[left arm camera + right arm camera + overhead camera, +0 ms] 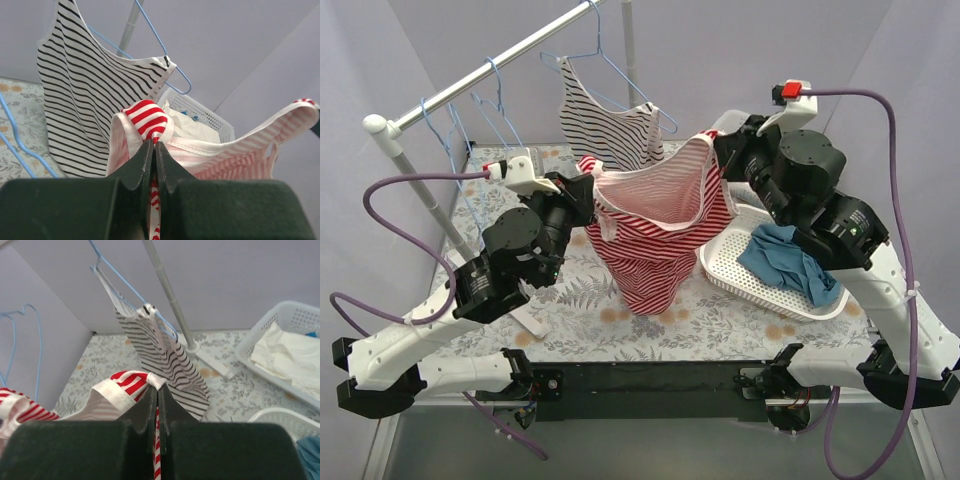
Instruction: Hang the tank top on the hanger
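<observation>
The red-and-white striped tank top point(660, 225) hangs in the air between my two grippers, stretched open, its lower part drooping to the table. My left gripper point(588, 192) is shut on one shoulder strap point(147, 117). My right gripper point(722, 150) is shut on the other strap point(131, 382). Empty light-blue hangers point(445, 135) hang on the rail point(490, 70) at the left, behind the left arm; one shows in the left wrist view point(15, 140), and more show in the right wrist view point(15, 335).
A black-and-white striped tank top point(610, 125) hangs on a blue hanger on the rail behind the red top. A white basket point(740, 265) at the right holds a blue-teal garment point(790, 260). A second basket with white cloth point(285, 350) stands farther back.
</observation>
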Motion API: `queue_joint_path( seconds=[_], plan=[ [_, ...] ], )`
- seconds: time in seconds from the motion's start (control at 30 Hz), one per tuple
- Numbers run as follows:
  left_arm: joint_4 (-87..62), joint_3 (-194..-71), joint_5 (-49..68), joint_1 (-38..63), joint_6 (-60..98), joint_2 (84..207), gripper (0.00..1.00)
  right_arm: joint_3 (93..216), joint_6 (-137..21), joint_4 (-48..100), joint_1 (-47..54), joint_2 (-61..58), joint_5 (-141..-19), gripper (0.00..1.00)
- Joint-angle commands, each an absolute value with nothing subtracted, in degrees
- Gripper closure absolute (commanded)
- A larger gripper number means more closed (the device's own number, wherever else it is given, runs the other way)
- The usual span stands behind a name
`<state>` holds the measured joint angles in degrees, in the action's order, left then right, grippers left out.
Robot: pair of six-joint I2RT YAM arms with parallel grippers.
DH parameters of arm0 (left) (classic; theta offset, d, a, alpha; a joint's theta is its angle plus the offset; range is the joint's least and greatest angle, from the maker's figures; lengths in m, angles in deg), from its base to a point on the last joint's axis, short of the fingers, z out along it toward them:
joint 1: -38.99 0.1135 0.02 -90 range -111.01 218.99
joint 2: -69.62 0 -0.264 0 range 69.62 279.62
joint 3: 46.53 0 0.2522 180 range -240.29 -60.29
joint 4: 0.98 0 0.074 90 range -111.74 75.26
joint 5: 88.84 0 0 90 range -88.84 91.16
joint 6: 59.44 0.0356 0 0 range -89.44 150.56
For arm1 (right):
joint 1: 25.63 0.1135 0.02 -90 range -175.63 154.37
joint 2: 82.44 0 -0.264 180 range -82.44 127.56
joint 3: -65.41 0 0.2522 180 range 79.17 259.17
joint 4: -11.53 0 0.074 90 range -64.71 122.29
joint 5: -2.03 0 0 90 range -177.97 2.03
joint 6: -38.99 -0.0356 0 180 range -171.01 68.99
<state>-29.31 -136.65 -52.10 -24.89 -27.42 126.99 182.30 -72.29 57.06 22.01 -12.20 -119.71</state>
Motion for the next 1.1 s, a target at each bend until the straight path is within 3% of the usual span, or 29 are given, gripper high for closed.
queue_joint_path(
  seconds=[0.0,0.2,0.33,0.37,0.47,0.63,0.9,1.07],
  plan=[
    [-36.3,-135.3,-49.0,-24.9,-33.8,124.4,1.00,172.6,-75.3,55.2,21.8,-15.2,-117.4,0.99],
    [-48.8,-122.0,-42.3,-24.9,-50.1,121.4,0.97,148.4,-80.7,53.2,21.8,-19.1,-113.3,0.99],
    [-46.9,-111.7,-35.5,-24.9,-56.7,118.8,0.83,136.3,-83.5,49.3,21.7,-19.6,-106.0,0.99],
    [-46.6,-110.7,-34.5,-24.9,-57.1,118.8,0.75,133.6,-83.8,48.7,21.7,-19.1,-105.4,0.99],
    [-45.4,-109.8,-31.0,-24.9,-54.8,118.8,0.59,131.6,-84.0,48.2,21.5,-18.1,-104.3,0.99],
    [-42.0,-112.5,-23.8,-24.9,-46.8,117.8,0.43,130.9,-83.2,47.5,21.5,-17.4,-102.5,0.99],
    [-40.5,-123.0,-6.0,-24.9,-34.6,118.0,0.40,129.8,-82.7,47.0,21.4,-17.6,-102.6,0.99],
    [-40.8,-131.8,-7.8,-24.9,-32.0,120.5,0.41,129.2,-82.6,46.7,21.3,-17.7,-102.6,0.99]
  ],
)
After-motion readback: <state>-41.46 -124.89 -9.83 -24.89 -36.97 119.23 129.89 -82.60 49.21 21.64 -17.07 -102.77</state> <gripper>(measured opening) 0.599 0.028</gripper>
